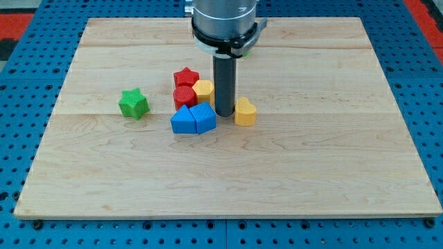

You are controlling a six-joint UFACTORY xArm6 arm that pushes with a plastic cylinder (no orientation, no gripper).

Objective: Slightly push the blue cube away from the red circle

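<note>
The blue cube [203, 118] sits near the board's middle, touching a blue triangular block [183, 121] on its left. The red circle [184, 96] lies just above and left of the blue cube, close to it or touching. A red star [186, 77] sits above the red circle. A yellow hexagon-like block [203, 90] is next to the red circle on the right. My tip [223, 113] stands just right of the blue cube's upper right corner, between it and a yellow heart-like block [245, 111].
A green star [133, 104] lies apart at the view's left. The wooden board [228, 180] rests on a blue pegboard surface. The arm's body [225, 24] hangs over the board's top middle.
</note>
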